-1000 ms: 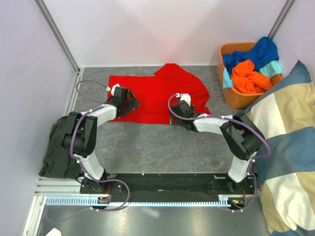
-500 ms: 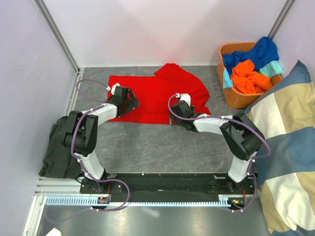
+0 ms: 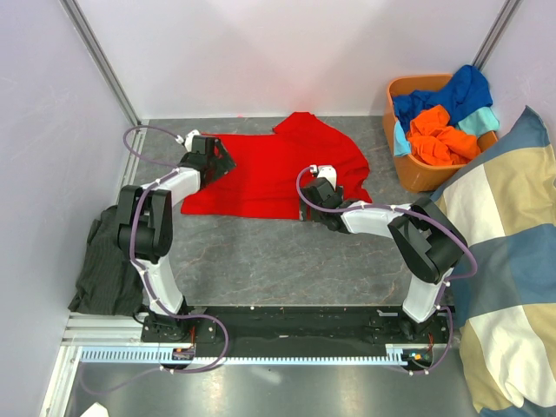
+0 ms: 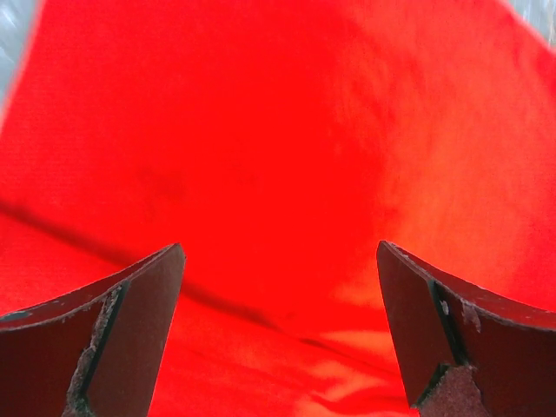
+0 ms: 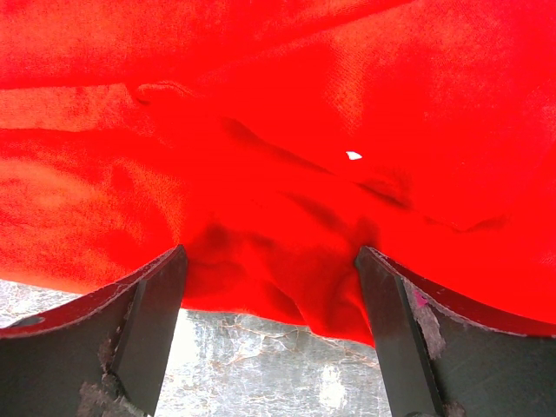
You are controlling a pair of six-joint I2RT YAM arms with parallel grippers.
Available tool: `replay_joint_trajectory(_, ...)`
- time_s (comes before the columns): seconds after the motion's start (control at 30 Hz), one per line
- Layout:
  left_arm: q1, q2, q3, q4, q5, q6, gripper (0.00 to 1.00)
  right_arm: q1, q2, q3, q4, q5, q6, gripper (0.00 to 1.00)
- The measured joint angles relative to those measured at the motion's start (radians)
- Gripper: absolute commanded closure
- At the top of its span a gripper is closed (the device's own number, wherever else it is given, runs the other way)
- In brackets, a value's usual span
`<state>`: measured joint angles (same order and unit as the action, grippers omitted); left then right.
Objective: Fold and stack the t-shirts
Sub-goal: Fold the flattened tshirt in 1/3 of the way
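My left jaws, right jaws both open over red shirt (image 3: 269, 178). Risk: right jaws, at 5 o'clock hem, pinch one layer; fold skews.

A grey marbled worktop (image 3: 278, 261) carries 1 red t-shirt (image 3: 269, 174), spread across its far side with the right part rumpled. An orange basket (image 3: 417, 178) sits in the far right corner, and a dark crumpled cloth (image 3: 100, 265) lies at the near left edge.
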<state>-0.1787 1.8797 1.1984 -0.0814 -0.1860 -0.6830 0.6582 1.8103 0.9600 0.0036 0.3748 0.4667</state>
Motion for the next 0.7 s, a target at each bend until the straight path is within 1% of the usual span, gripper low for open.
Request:
replay_joint_trajectory(0.17,0.052,0.037,0.068,0.002,0.003,0.029,0.0,0.0,0.0,0.0,0.0,0.0,0.0,0.11)
replay_joint_trajectory(0.33,0.093,0.014,0.055,0.01,0.008,0.034,0.01,0.0,0.001,0.001,-0.001,0.001,0.0,0.11)
replay_joint_trajectory(0.4,0.091,-0.023,0.011,0.018,0.011,0.032,0.01,0.0,0.001,0.001,-0.001,0.001,0.0,0.12)
replay_joint_trajectory(0.5,0.074,-0.105,-0.103,0.034,0.017,0.017,0.01,0.0,0.001,0.001,-0.001,0.001,0.0,0.11)
replay_joint_trajectory(0.57,0.043,-0.151,-0.182,0.044,0.025,0.003,0.01,0.0,0.002,0.001,-0.001,0.001,0.0,0.11)
replay_joint_trajectory(0.7,-0.011,-0.179,-0.286,0.06,0.039,-0.021,0.01,0.001,0.002,0.001,-0.001,0.001,0.0,0.11)
